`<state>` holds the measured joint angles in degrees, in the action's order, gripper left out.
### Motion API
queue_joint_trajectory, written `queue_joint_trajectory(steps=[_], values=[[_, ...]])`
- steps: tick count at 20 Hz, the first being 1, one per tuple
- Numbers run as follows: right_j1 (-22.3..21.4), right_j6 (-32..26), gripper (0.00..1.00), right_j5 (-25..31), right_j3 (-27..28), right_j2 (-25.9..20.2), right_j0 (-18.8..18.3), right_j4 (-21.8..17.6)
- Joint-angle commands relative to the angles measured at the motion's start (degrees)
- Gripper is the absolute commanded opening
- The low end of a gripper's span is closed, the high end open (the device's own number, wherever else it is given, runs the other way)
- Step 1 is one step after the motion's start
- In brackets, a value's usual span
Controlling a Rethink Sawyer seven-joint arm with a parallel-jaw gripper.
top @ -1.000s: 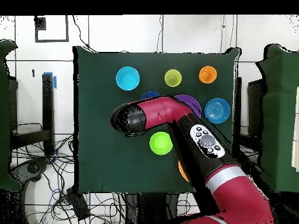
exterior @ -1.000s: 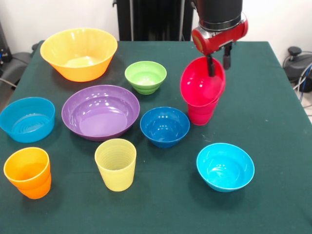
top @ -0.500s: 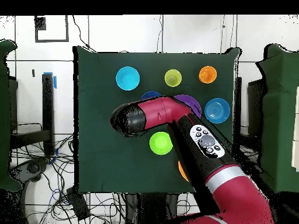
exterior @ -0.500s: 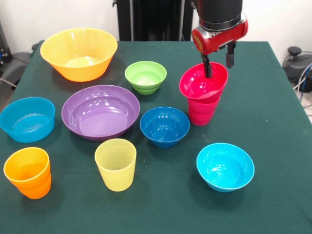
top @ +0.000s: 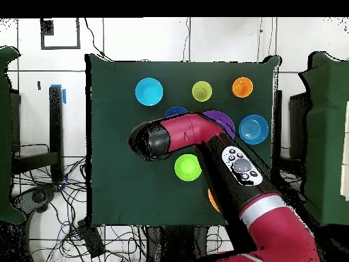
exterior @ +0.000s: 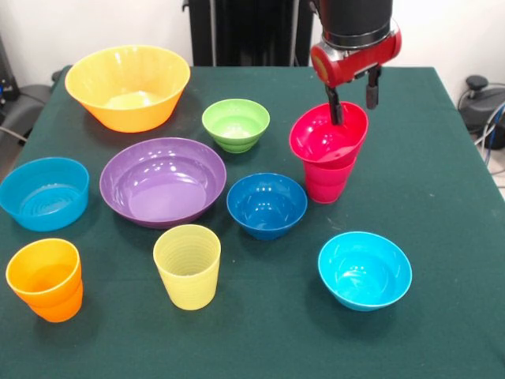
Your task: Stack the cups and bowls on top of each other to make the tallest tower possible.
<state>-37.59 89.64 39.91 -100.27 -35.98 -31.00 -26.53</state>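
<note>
Toward the table's right edge in the front view, a red bowl is sitting tilted on top of a red cup, which is standing upright on the green cloth. The gripper is hanging over the bowl's far rim, its two fingers standing apart: one is dipping inside the bowl at the rim, the other is hanging outside behind it, and they are not pinching the rim.

Near the far left corner a big yellow-orange bowl is resting. A lime bowl is sitting toward the far middle, with a wide purple bowl just nearer and to its left. A dark blue bowl is lying between the purple bowl and the red cup. At the left edge a light blue bowl is standing, and an orange cup is sitting by the near left corner. A pale yellow cup is standing near the front edge, and a cyan bowl is lying toward the near right.

From overhead, the arm is reaching across the cloth and hiding the red pair.
</note>
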Motion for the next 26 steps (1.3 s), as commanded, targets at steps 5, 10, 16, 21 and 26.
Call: queue_joint_trajectory(steps=[5, 10, 16, 21, 26], values=[[-14.28, -0.47, 1.0, 7.92, -8.56, -1.92, -0.2, 5.39], [-20.27, -1.86, 1.0, 12.27, -9.74, -2.91, -0.14, 10.0], [-22.19, -1.05, 1.0, 12.1, -10.22, -2.19, 1.31, 11.25], [-20.72, 0.3, 1.0, 8.78, -10.98, -1.29, 2.45, 10.18], [-19.67, 1.27, 1.0, 7.02, -11.27, -0.54, 3.38, 9.2]])
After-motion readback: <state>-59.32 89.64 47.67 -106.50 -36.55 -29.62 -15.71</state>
